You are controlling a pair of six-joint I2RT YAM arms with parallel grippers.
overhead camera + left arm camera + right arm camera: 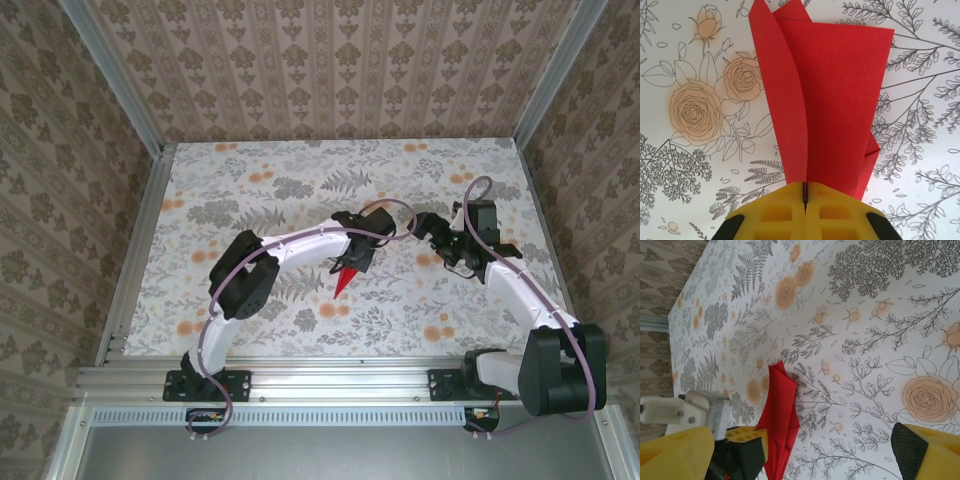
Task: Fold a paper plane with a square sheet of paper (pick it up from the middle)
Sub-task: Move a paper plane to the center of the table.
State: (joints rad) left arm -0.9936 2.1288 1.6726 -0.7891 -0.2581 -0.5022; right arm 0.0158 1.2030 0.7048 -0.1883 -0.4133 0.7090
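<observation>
Floral-print table (200,300) boxed in by patterned wallpaper, with an aluminium rail along the near edge. Near the middle of it, left gripper (805,192) clamped fully shut on the red paper plane (840,100): yellow fingers pressed flat together on the narrow end, creased layers fanning away from the pinch. From the left wrist, shows as one long flap curling up on the left, a broader panel beside it and a small tucked corner low on the right. From above, reads as a slim red dart jutting out from under the left gripper, tip aimed toward the near edge. Cannot tell whether it touches the cloth or hangs just clear. Right gripper (807,440) spread wide and holding nothing, hovering just beside the plane with one black pad on either side of its view. Judged by the layers, most of the folding looks done — sheet already narrowed and pointed rather than square. Probably left: pressing the loose flap down, evening out the two wings, then setting the finished plane on the table. Likely calls for the free right gripper to take the other side.
</observation>
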